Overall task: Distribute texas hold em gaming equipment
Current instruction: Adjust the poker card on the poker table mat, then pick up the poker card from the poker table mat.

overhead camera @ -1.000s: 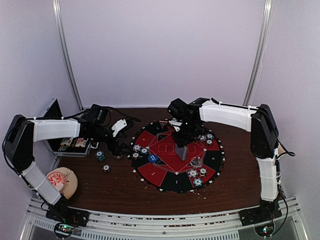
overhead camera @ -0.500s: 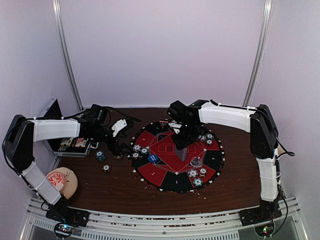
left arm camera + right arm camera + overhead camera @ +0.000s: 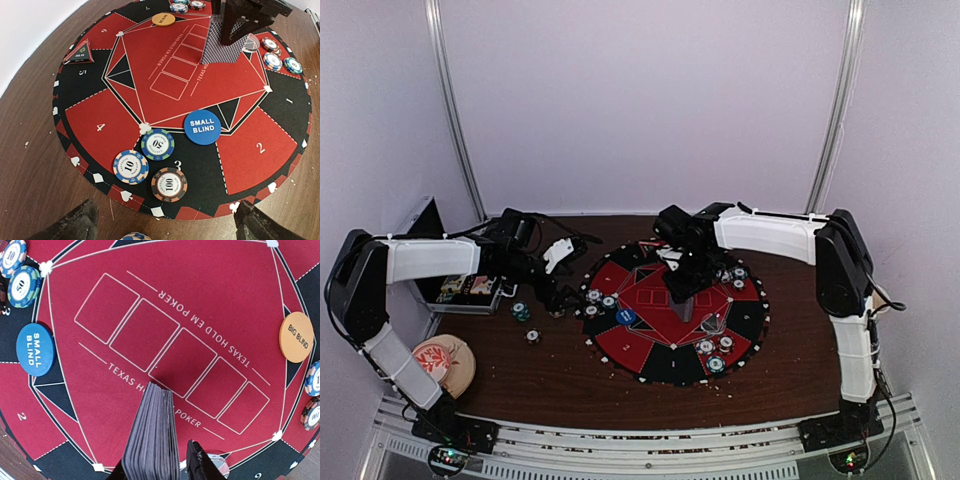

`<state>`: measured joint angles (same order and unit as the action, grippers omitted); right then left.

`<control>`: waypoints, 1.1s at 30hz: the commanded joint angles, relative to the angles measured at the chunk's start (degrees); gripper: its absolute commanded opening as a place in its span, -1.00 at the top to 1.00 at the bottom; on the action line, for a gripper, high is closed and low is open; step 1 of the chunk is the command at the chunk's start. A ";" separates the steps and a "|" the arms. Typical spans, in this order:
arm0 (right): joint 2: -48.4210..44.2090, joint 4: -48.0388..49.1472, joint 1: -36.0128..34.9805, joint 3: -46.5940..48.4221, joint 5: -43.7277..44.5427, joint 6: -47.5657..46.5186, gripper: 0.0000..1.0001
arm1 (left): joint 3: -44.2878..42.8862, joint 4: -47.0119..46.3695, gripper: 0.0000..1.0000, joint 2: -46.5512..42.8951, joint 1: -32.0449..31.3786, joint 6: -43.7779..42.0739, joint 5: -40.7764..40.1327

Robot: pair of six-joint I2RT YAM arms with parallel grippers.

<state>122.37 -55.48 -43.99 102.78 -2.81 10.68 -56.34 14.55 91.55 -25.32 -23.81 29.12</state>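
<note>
One deck of grey-blue-backed playing cards (image 3: 150, 440) stands upright on its edge near the middle of the red-and-black poker mat (image 3: 210, 285), on the lettering beside the printed row of card boxes. The right gripper (image 3: 159, 469) straddles it from above. A sliver of gap shows at one finger, so it cannot be told whether the jaws clamp the deck or have let it go.
Hazard: a deck on edge has little footing. Unsupported, it would likely topple and fan across the boxes, and a lift on a slack grip could shed the outer cards.

One blue SMALL BLIND button (image 3: 202, 127) lies flat on the mat, left of the deck. One orange BIG BLIND button (image 3: 296, 336) lies flat toward the far right rim, just beside rim chips.
Hazard: a falling deck could cover or shove either disc.

Three chips, marked 10 (image 3: 130, 167), 50 (image 3: 157, 144) and 100 (image 3: 169, 184), sit clustered at the mat's left rim by seat 3. A fourth chip (image 3: 132, 236) shows partly on the table, just left of the mat.

One left gripper (image 3: 167, 227) hovers over that fourth chip with its jaws spread wide and nothing gripped.
Hazard: a careless descent could nudge the chip aside. A reach to the right could sweep the seat 3 cluster out of place, or meet the right arm over the mat.
</note>
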 commanded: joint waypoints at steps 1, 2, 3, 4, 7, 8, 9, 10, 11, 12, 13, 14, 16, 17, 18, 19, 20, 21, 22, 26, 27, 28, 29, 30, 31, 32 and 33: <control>1.55 0.15 -0.28 0.04 0.08 0.05 0.34 | 0.74 -2.58 -0.96 -0.14 0.40 0.61 -0.15; 1.56 0.19 -0.24 0.05 0.08 0.05 0.35 | 0.78 -2.59 -0.96 -0.14 0.41 0.65 -0.12; 1.56 0.19 -0.24 0.09 -0.03 0.12 0.36 | 0.79 -2.59 -0.96 -0.08 0.43 0.67 -0.12; 1.56 0.18 -0.26 0.20 -0.19 0.13 0.39 | 0.75 -2.60 -0.96 -0.11 0.36 0.62 -0.11; 1.64 0.07 -0.25 0.75 -0.38 0.37 0.44 | 0.69 -2.64 -0.96 0.10 0.42 0.70 -0.20; 1.79 -0.06 -0.23 0.96 -0.55 0.47 0.44 | 0.70 -2.68 -0.96 0.12 0.38 0.70 -0.28; 1.93 -0.13 -0.29 1.15 -0.76 0.55 0.46 | 0.70 -2.76 -0.96 0.08 0.37 0.70 -0.37; 2.03 -0.22 -0.23 1.37 -0.91 0.70 0.47 | 0.76 -2.84 -0.96 0.16 0.43 0.70 -0.48; 2.08 -0.32 -0.26 1.40 -1.07 0.81 0.50 | 0.72 -2.90 -0.96 0.18 0.45 0.77 -0.62; 2.09 -0.25 -0.23 1.47 -1.28 0.91 0.55 | 0.76 -2.94 -0.96 0.20 0.41 0.85 -0.75; 2.09 -0.37 -0.22 1.48 -1.36 1.07 0.61 | 0.79 -3.02 -0.95 0.21 0.44 0.93 -0.81; 2.01 -0.40 -0.27 1.54 -1.48 1.19 0.69 | 0.77 -3.12 -0.96 0.29 0.45 0.96 -0.83; 1.56 -0.29 -0.24 1.44 -1.84 1.38 0.78 | 0.74 -3.33 -0.96 0.34 0.43 1.09 -0.91; 1.22 -0.20 -0.28 1.39 -1.85 1.60 0.82 | 0.74 -3.52 -0.96 0.38 0.30 1.20 -1.01; 0.81 0.08 -0.27 1.24 -1.96 1.81 0.84 | 0.72 -3.81 -0.96 0.33 0.24 1.43 -1.19; 0.26 0.56 -0.23 0.96 -2.35 2.07 0.85 | 0.53 -4.13 -0.96 0.25 0.05 1.62 -1.61; -0.33 1.08 -0.28 0.60 -2.76 2.41 0.87 | 0.41 -4.50 -0.96 0.17 -0.25 1.85 -2.00; -1.02 1.80 -0.23 0.20 -3.07 2.98 0.89 | 0.22 -4.94 -0.96 0.01 -0.63 2.06 -2.32; -1.75 2.70 -0.28 -0.23 -3.32 3.59 0.93 | 0.07 -5.37 -0.96 -0.19 -1.14 2.18 -2.78; -5.73 8.83 -0.25 -3.19 -6.09 7.70 1.00 | -1.39 -6.45 -0.96 -0.51 -4.24 1.11 -3.79; -6.94 10.79 -0.23 -4.11 -6.84 9.01 1.00 | -1.88 -6.72 -0.96 -0.48 -4.96 0.75 -3.89; -8.27 13.36 -0.22 -5.40 -8.16 10.36 1.00 | -2.46 -6.94 -0.96 -0.31 -5.58 0.54 -3.76; -9.69 16.16 -0.24 -7.04 -9.57 11.89 1.00 | -3.29 -6.98 -0.96 -0.15 -6.08 0.30 -3.35; -11.14 19.17 -0.22 -8.85 -10.74 13.64 1.00 | -4.06 -6.99 -0.96 0.04 -6.47 -0.02 -2.77; -12.59 22.56 -0.22 -10.92 -11.60 15.62 1.00 | -4.69 -6.80 -0.96 0.20 -6.95 -0.36 -2.30; -14.00 25.81 -0.22 -13.04 -12.56 17.58 1.00 | -5.47 -6.49 -0.96 0.41 -7.37 -0.82 -1.79; -15.44 29.73 -0.24 -15.53 -13.56 19.71 1.00 | -6.19 -6.06 -0.96 0.59 -7.79 -1.33 -1.34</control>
<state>113.65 -40.93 -43.99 92.92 -11.44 21.58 -58.61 10.94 91.59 -31.86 -23.05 25.93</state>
